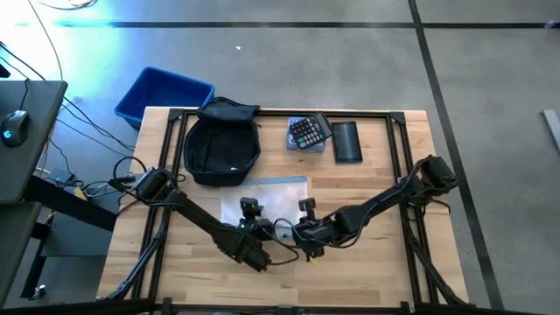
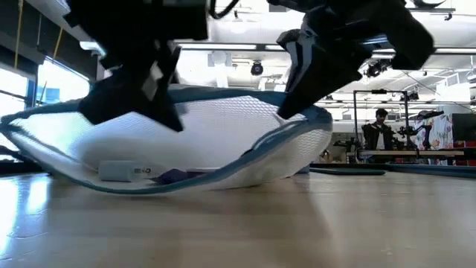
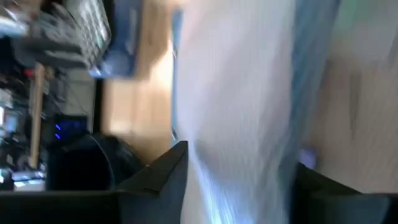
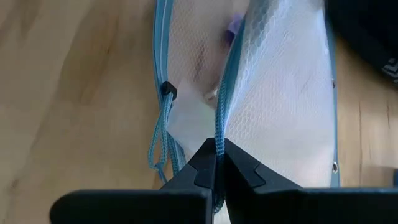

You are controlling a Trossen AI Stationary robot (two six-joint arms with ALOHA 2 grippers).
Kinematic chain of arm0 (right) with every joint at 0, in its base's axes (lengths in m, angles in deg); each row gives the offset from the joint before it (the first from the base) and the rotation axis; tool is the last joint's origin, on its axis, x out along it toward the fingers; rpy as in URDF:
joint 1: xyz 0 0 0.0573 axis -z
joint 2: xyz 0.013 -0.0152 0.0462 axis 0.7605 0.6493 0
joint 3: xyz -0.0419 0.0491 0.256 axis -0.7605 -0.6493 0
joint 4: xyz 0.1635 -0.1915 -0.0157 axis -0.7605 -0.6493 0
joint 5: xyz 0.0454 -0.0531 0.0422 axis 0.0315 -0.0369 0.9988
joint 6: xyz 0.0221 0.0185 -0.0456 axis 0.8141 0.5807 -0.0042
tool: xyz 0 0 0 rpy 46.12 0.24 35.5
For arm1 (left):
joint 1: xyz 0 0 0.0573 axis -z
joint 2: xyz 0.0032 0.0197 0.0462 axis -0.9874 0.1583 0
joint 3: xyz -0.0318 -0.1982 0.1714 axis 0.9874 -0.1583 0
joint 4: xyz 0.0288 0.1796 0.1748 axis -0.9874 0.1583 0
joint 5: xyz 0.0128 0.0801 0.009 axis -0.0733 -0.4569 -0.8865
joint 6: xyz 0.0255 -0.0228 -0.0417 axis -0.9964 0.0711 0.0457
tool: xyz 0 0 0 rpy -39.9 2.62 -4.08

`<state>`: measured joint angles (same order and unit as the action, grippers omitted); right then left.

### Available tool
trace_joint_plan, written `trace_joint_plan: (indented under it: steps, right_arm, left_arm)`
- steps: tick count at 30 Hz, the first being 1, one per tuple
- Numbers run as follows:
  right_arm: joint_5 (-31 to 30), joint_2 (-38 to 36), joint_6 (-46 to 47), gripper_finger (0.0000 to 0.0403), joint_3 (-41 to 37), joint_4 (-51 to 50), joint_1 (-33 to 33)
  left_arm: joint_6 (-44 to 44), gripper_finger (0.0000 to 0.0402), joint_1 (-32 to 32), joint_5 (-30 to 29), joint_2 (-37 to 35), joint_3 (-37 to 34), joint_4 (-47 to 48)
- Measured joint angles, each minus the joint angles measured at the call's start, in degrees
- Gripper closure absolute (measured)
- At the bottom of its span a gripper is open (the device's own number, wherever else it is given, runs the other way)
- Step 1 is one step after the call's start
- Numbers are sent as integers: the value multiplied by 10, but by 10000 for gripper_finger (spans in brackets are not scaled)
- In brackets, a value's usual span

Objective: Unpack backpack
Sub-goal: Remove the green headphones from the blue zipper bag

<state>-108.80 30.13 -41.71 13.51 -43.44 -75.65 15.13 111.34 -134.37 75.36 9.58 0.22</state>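
Item: white mesh zip pouch [image 1: 267, 199] with blue edging, at the middle of the wooden table [image 1: 367, 280] — the piece in hand at this moment. In the low view it bows up off the board between the two arms, with small flat contents showing faintly inside.

Right gripper [image 4: 216, 163]: fingers pinched fully together on the pouch's blue edging, at the pouch's right end.

Left gripper [image 3: 239, 186]: fingers set fairly wide, one on either side of the pouch's edge at its left end; whether they press the fabric cannot be told.

Backpack [image 1: 222, 144]: dark, soft, lying open at the table's rear left, well apart from both grippers, just beside the blue bin [image 1: 164, 94] that sits off the table's corner.

Also out on the table, rear centre-right: a calculator [image 1: 309, 131] lying on a blue item, and a flat black pouch [image 1: 347, 142] just beside it.

Step judged: the pouch appears already taken from the backpack; its mouth now gapes open. Next move calls for the left gripper to hold the pouch firm while the right lets go of the edging — a slack hold would let the whole pouch drop.
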Motion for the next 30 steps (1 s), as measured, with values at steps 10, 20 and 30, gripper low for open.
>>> trace_joint_plan:
  steps: [10,20,30]
  right_arm:
    - [-110,0,6,403,-28,14,6]
    - [-150,-5,12,391,-48,44,29]
    - [-75,-26,58,234,24,-47,-28]
  left_arm:
    - [-120,399,17,116,1,-35,-176]
    - [-103,401,21,107,1,3,-213]
    - [-49,401,9,104,1,3,-210]
